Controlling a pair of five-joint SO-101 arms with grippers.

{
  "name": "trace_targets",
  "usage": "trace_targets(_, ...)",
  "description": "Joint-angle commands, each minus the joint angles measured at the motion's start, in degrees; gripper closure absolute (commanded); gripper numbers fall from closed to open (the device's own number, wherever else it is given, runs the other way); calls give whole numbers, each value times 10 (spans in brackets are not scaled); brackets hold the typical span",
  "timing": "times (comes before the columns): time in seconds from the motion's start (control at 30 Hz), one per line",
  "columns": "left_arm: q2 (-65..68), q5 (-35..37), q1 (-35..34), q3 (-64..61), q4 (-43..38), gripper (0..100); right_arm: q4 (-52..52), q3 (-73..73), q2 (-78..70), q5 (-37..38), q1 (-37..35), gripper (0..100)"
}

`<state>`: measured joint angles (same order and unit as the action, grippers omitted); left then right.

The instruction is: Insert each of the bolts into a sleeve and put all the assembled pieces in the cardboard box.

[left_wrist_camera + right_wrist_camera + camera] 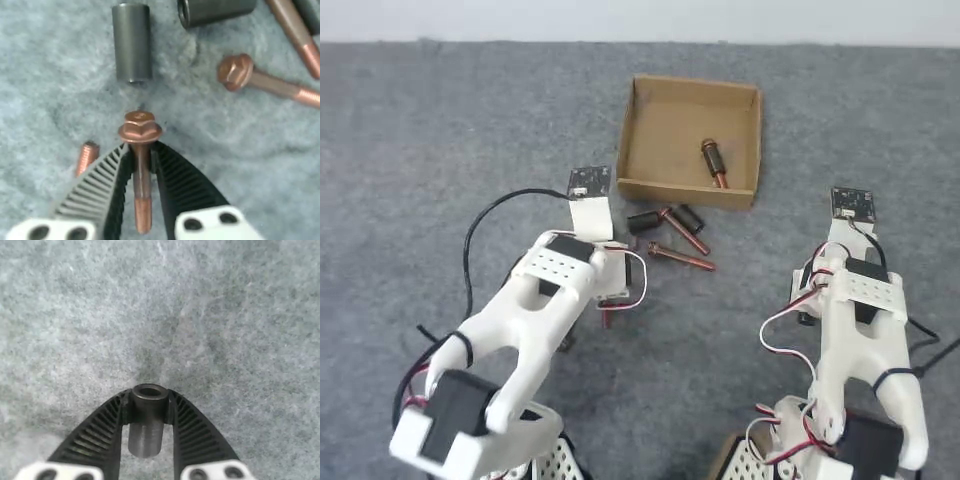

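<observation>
My left gripper (pixel 141 147) is shut on a copper bolt (pixel 141 175), gripping the shank with the hex head sticking out past the fingertips, just above the grey mat. In the high view this bolt (pixel 607 318) hangs under the left arm. My right gripper (pixel 148 395) is shut on a dark sleeve (pixel 146 432), bore end outward, over bare mat. The cardboard box (pixel 638 120) stands at the back centre with one assembled piece (pixel 713 160) in it. In front of the box lie two loose sleeves (pixel 645 222) (pixel 692 218) and two bolts (pixel 682 230) (pixel 680 257).
A copper threaded end (pixel 86 157) pokes out beside my left finger, the rest of it hidden. The right arm (pixel 855 300) stands to the right of the loose parts. Open grey mat lies between the two arms and to the left of the box.
</observation>
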<state>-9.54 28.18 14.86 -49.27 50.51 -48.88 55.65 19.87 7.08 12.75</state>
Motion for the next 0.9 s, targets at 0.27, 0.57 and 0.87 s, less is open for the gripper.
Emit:
trace_targets(0.27, -117, -12, -18, -73, -74, 989, 204, -5, 25, 7, -80, 991)
trace_targets(0.57, -198, -13, -36, -153, -147, 989, 341, -4, 24, 7, -131, 989)
trace_targets(0.87, -202, -13, -36, -159, -156, 989, 515, -4, -15, 7, -161, 989)
